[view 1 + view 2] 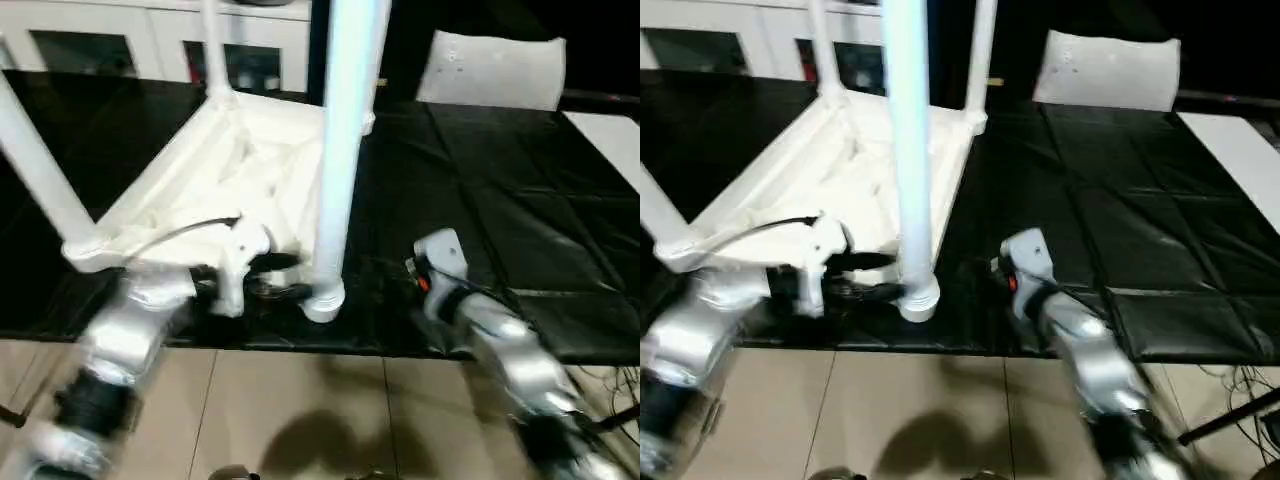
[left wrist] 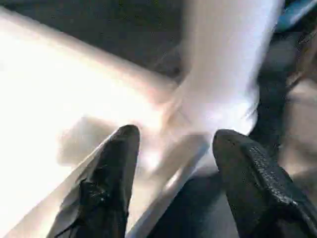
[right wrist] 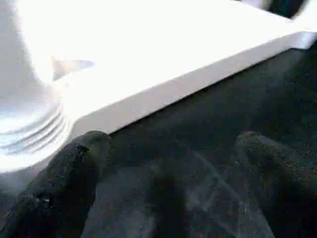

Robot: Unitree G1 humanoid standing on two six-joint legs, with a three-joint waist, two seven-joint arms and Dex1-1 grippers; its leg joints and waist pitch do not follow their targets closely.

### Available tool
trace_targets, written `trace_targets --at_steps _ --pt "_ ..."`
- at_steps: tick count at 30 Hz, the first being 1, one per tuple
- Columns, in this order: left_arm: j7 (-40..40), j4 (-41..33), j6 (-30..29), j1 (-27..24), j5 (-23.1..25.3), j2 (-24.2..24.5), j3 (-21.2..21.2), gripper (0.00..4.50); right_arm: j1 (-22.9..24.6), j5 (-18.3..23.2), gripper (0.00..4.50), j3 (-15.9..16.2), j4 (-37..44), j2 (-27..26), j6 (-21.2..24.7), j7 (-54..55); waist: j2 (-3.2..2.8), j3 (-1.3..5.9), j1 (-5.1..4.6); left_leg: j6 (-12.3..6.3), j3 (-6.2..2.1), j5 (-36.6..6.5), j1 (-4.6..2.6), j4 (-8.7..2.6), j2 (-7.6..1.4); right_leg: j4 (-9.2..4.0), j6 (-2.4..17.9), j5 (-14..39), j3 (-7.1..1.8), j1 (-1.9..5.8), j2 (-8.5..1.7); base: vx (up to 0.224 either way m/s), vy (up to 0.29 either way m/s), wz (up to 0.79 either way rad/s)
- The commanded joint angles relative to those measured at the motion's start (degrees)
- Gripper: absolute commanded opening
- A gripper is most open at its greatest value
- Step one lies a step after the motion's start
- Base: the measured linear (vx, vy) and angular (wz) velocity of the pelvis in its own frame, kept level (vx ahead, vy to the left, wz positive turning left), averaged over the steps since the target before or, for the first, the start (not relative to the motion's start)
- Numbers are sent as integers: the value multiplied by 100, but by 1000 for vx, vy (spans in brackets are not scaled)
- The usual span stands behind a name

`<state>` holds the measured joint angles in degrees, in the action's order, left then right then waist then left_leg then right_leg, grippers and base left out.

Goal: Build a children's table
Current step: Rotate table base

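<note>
The children's table (image 1: 225, 185) lies upside down on the black-covered tabletop (image 1: 480, 200), its ribbed underside facing up and its square top flat against the cover, which is presumably how the legs can be pushed down into the corner sockets from above. Four legs stand upright from the corners: the near leg (image 1: 340, 150) rises tall from the socket at the tabletop's front edge, another leg (image 1: 40, 170) leans up at the left corner, and two more show at the far corners. The near leg's socket (image 1: 917, 298) sits right at the front edge of the tabletop, within easy reach of both arms. The left claw (image 1: 272, 277) reaches in level at that corner, its black fingers (image 2: 106, 183) spread on either side of the table's rim just beside the base of the near leg; nothing is pinched between them, so I read it as open, perhaps placed to steady the corner or to test the leg's seating. The right claw (image 3: 163, 183) hovers over the black cover near the same corner, wide open and holding nothing, with the table's white edge and the threaded socket just ahead of it. Behind the table stand a white cabinet (image 1: 150, 45) and a white chair back (image 1: 490, 68).
</note>
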<state>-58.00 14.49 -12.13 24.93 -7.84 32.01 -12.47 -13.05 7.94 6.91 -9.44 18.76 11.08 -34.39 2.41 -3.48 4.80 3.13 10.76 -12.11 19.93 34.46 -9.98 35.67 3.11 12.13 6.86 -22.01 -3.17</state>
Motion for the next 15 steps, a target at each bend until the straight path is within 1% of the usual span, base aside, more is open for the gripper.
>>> trace_targets --at_steps 1,2,3,4,5,7,9,10,11,12,13,14,15 --pt "-266 218 301 232 330 71 -352 232 128 195 450 43 414 192 165 -419 -111 348 37 -178 -217 -742 -50 -434 -434 -497 595 1039 -517 308 -665 0 0 0" --pt "-361 326 375 318 421 115 -443 234 191 240 450 75 545 295 181 -581 -103 340 48 -200 -211 -727 -43 -436 -430 -510 592 1012 -522 307 -660 0 0 0" --pt "-406 372 408 355 463 133 -484 234 215 258 450 88 597 337 183 -650 -101 356 66 -215 -208 -692 -58 -430 -443 -484 653 872 -520 299 -671 0 0 0" --pt "-555 554 537 494 651 176 -655 205 287 324 450 108 772 457 249 -856 -94 359 69 -231 -214 -638 -35 -428 -442 -468 694 765 -515 312 -673 0 0 0" --pt "-605 645 611 555 715 185 -719 192 302 349 450 104 824 486 273 -914 -93 365 73 -233 -215 -606 -38 -426 -446 -457 709 708 -517 316 -677 0 0 0" --pt "-627 706 660 592 744 189 -756 190 308 367 450 102 854 504 290 -939 -92 365 79 -236 -216 -575 -27 -420 -447 -447 744 653 -517 320 -694 0 0 0" --pt "-703 927 781 712 690 78 -726 160 364 492 450 114 1027 586 396 -1075 -99 368 80 -215 -212 -601 -16 -408 -432 -457 831 677 -512 332 -705 0 0 0" --pt "-694 1138 929 829 736 -13 -744 148 412 570 450 136 1149 640 464 -1177 -106 360 86 -235 -213 -606 -7 -409 -424 -476 814 711 -505 336 -695 0 0 0" --pt "-683 1287 1036 911 776 -73 -760 144 442 619 450 152 1226 673 506 -1245 -94 369 96 -247 -202 -617 -26 -400 -425 -487 797 716 -505 332 -692 0 0 0" --pt "-639 1423 1149 981 833 -122 -781 141 471 655 450 170 1285 697 536 -1301 -87 377 113 -268 -218 -581 -9 -403 -435 -472 782 682 -500 345 -699 0 0 0" --pt "-582 1563 1261 1059 895 -169 -801 122 499 679 450 185 1343 722 566 -1358 -86 378 123 -253 -222 -599 -13 -403 -446 -470 765 720 -498 341 -713 0 0 0" --pt "-561 1614 1301 1087 918 -186 -808 122 509 687 450 191 1364 730 577 -1379 -80 369 122 -270 -218 -605 -3 -402 -431 -489 737 771 -495 339 -699 0 0 0" --pt "-478 1928 1485 1263 1019 -303 -849 107 584 732 450 236 1503 795 636 -1505 -99 363 136 -276 -217 -631 -6 -400 -418 -518 681 867 -494 337 -696 0 0 0"
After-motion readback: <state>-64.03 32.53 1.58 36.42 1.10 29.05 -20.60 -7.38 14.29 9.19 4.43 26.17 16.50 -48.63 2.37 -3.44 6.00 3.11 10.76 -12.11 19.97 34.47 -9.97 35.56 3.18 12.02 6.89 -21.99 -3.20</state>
